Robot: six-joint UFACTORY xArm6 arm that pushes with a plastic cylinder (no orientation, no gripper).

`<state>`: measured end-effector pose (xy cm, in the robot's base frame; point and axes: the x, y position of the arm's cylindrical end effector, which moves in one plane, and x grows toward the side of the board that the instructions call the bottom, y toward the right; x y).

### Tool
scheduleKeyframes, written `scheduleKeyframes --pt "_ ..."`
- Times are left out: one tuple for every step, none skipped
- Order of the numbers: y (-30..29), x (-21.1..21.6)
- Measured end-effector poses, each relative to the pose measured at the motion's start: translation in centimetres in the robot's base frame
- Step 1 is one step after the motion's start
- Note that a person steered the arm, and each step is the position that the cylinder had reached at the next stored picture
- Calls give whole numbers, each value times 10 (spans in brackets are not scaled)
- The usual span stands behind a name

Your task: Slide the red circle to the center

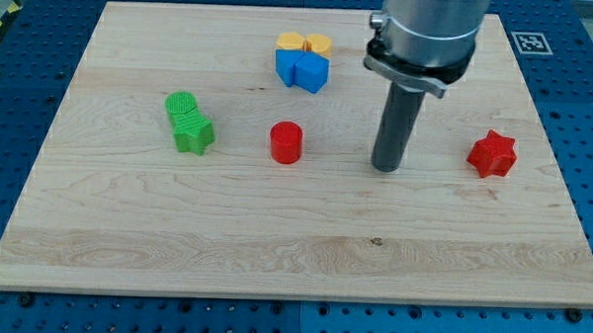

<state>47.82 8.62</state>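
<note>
Resting on the board (126,230), my tip (385,168) touches no block; it is a bare rod with nothing to open or close. Red circle (285,143): near its left, apart. Red star (492,154): right. Blue perforated table (12,97) surrounds the board.

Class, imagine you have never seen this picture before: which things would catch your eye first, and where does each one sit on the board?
The big grey arm with its dark rod stands out first, coming down from the view's top right, my tip resting on the wooden board between the red circle on its left and the red star on its right, touching neither. Next come the blue blocks and yellow blocks clustered at the top centre, and the green blocks at the left.
</note>
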Motion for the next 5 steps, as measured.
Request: scheduleKeyframes --pt "-37 14" --pt "-85 23" --pt "-129 23" --pt "-146 8" --pt "-134 -3"
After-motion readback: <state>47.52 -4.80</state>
